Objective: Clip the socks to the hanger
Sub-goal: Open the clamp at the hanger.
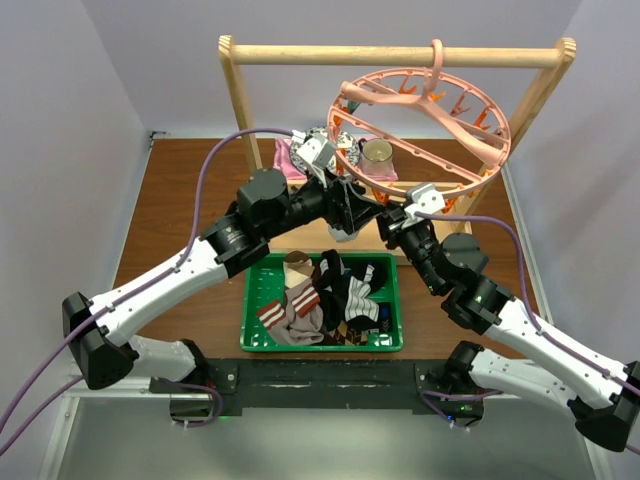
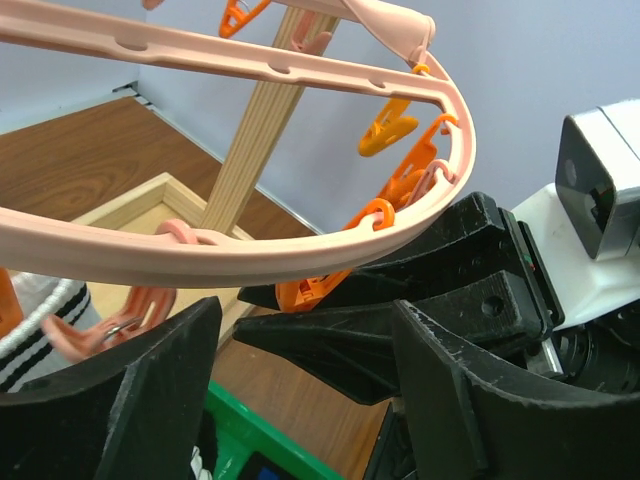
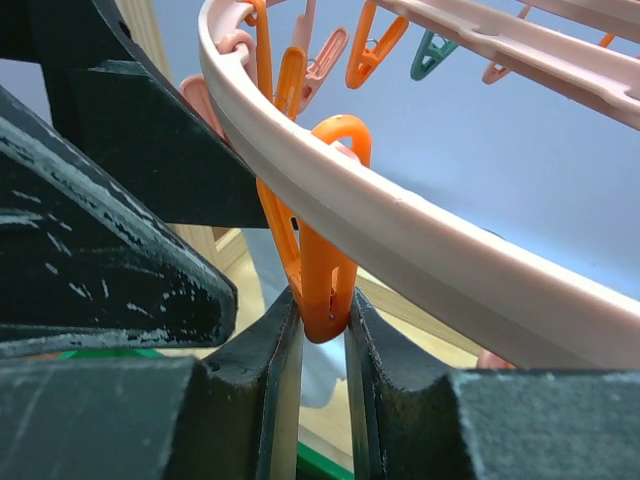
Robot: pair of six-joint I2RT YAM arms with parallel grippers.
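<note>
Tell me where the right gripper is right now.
Right wrist view: the right gripper pinches an orange clip under the hanger rim; overhead, it is below the ring's near edge, right of the left gripper.

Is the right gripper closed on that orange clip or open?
Shut: the right gripper pinches the orange clip between both fingers.

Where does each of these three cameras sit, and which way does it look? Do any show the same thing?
Top external: above and behind, looking down on the left arm, right arm, hanger and green basket.
Left wrist: on the left arm, looking past the open left gripper at the hanger's rim.
Right wrist: on the right arm, looking past the right gripper, shut on an orange clip.
Shared: both wrist views show the rim and the other gripper.
</note>
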